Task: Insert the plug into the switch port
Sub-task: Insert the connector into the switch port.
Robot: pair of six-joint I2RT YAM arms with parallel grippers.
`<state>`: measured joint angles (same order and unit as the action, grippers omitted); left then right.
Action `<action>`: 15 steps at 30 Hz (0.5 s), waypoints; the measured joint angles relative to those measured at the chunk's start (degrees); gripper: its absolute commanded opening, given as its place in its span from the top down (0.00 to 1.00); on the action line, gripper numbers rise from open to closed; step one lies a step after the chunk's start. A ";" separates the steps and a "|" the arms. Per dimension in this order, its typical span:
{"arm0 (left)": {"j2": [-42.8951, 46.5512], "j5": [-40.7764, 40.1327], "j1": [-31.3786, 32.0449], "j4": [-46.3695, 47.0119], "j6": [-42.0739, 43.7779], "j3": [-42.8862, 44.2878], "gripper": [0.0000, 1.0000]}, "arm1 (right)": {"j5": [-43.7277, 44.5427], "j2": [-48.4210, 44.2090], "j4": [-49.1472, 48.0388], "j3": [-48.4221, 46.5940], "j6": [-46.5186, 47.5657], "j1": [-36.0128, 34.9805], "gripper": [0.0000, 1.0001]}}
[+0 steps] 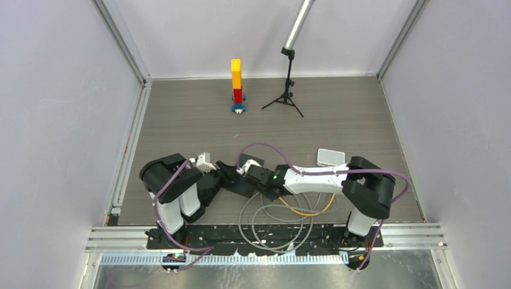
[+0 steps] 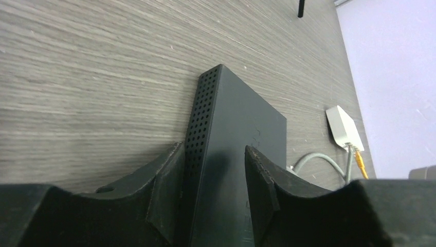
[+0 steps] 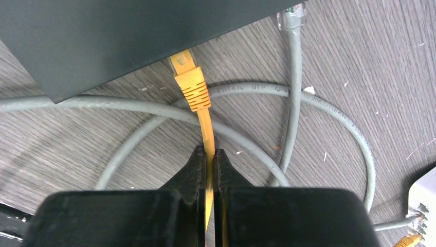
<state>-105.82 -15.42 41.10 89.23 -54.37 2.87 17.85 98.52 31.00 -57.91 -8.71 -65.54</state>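
Note:
My right gripper (image 3: 211, 152) is shut on a yellow cable just behind its plug (image 3: 191, 82). The plug's tip touches the lower edge of a black box (image 3: 128, 36), which has a perforated side (image 2: 203, 118). My left gripper (image 2: 215, 149) is opening around that box, one finger on each side. The small white box (image 1: 331, 158) lies flat to the right, apart from both grippers. Its port side (image 2: 351, 145) faces the arms, with a grey and a yellow cable running into it. I cannot make out a free switch port from here.
Loops of grey cable (image 1: 274, 220) and the yellow cable (image 1: 307, 212) lie on the table in front of the arms. At the back stand a yellow, red and blue block tower (image 1: 237, 84) and a small black tripod (image 1: 288, 90). Grey walls enclose three sides.

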 measured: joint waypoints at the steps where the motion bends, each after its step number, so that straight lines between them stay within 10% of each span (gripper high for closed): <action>1: 1.05 -0.09 0.39 -0.92 -0.57 -0.20 0.47 | -0.09 -0.83 -0.70 1.03 0.04 0.11 1.00; 7: 12.39 1.66 1.01 -15.02 -1.36 0.92 0.29 | -0.74 -4.37 -4.85 5.46 0.59 0.42 1.00; 15: 49.18 0.02 1.79 -68.08 5.84 11.34 0.10 | -0.74 -4.46 -9.77 6.49 1.88 0.68 1.00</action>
<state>-56.64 -15.40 42.89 21.15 -48.53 14.22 17.10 94.06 21.23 -51.42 -6.83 -64.86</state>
